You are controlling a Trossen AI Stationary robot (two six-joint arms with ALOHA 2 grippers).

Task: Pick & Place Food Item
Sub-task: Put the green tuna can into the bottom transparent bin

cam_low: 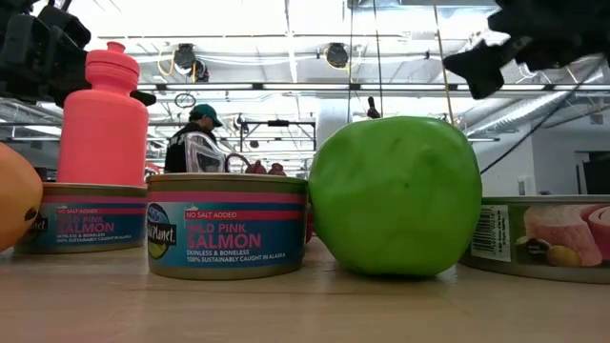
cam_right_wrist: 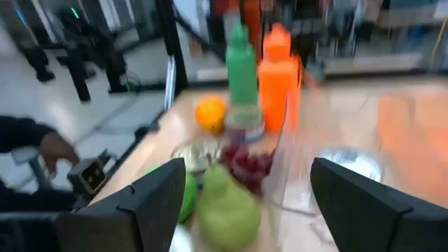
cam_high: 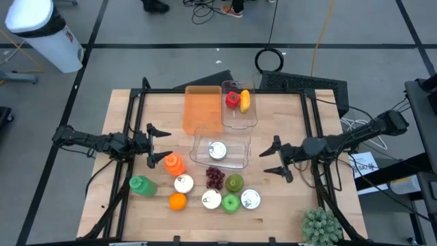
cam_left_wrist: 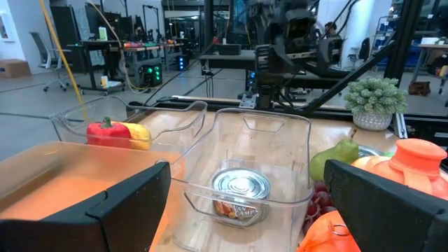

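Wooden table bears clear bins, cans, bottles, fruit.

Both dark arms reach inward from opposite sides, level above the tabletop. The left tool has its fingers spread wide and empty; the right tool also stands open, holding nothing.

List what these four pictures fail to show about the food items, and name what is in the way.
- Low view: the orange is cut off by the picture's edge; the green apple covers whatever stands behind it.
- Left wrist view: the grapes are mostly hidden behind the black gripper finger and the orange bottle.
- Right wrist view: motion blur leaves the can labels unreadable.
- High view: the can labels are too small to read.
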